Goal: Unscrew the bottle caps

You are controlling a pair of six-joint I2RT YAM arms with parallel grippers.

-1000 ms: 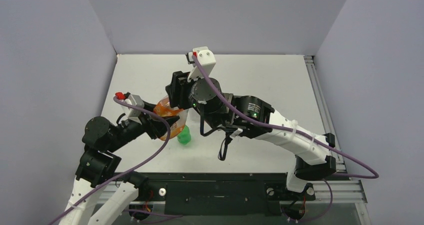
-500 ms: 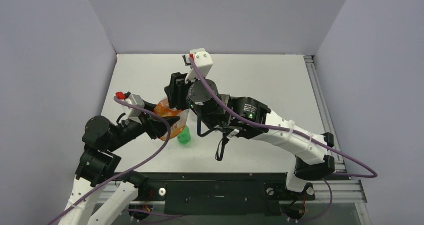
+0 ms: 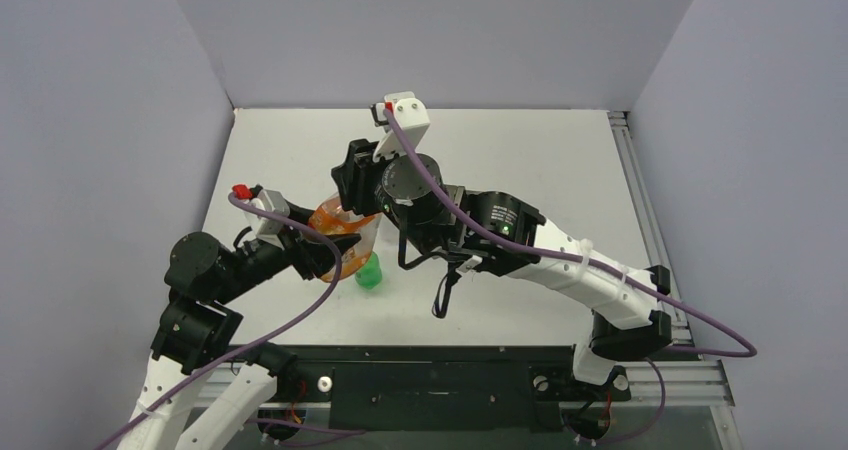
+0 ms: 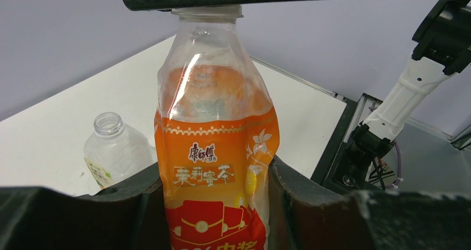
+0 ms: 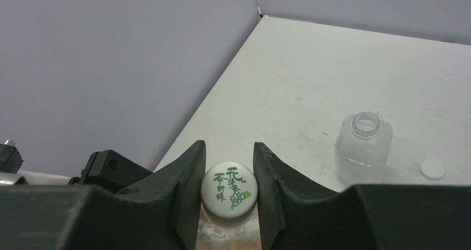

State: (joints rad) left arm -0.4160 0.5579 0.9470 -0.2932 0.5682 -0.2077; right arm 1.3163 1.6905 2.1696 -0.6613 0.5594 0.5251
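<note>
Right wrist, two caps (image 5: 432, 169), right fingers (image 5: 186, 172) pinching printed cap (image 5: 229, 188), left fingers (image 4: 311, 205) clamping bottle (image 4: 216, 166)

The top view looks down from above and behind the arm bases, far enough off to take in the whole counter (image 3: 560, 150). The left wrist view sits low and close behind the left tool (image 4: 216, 183), facing the orange bottle (image 4: 214, 150) side-on. The right wrist view looks down past the right tool (image 5: 229, 169) onto its cap (image 5: 229, 188). All three views share that bottle. Both wrist views also share the clear bottle (image 4: 111, 144).
</note>
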